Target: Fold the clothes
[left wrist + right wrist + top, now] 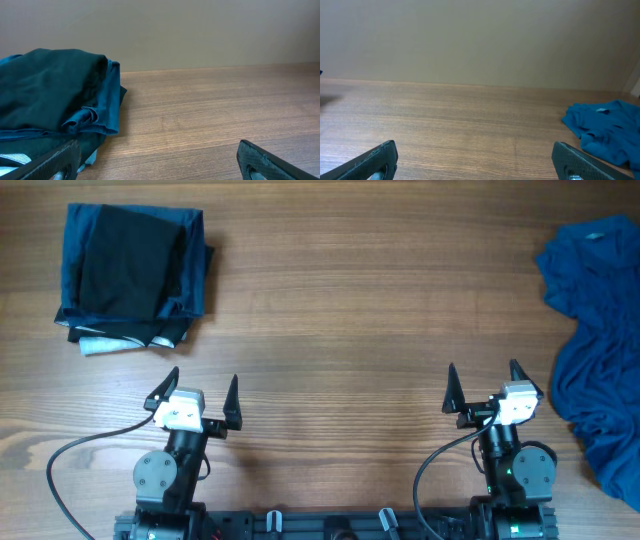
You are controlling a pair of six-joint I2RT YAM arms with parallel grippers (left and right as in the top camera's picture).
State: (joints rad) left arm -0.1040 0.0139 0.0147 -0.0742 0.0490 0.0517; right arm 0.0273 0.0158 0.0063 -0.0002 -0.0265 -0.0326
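Note:
The clothes, a mid-blue polo shirt (600, 340), lie crumpled along the table's right edge, partly cut off by the frame. In the right wrist view the shirt (605, 127) shows at the right, beyond and beside the right fingertip. My right gripper (482, 387) (475, 160) stands open near the front edge, left of the shirt, with only bare wood between its fingers. My left gripper (197, 390) (160, 162) is open too, at the front left, holding nothing.
A folded stack of dark navy and black garments (133, 275) with a white edge sits at the back left; it shows as a dark pile (55, 95) ahead-left of the left fingers. A plain wall rises behind the wooden table (350, 310).

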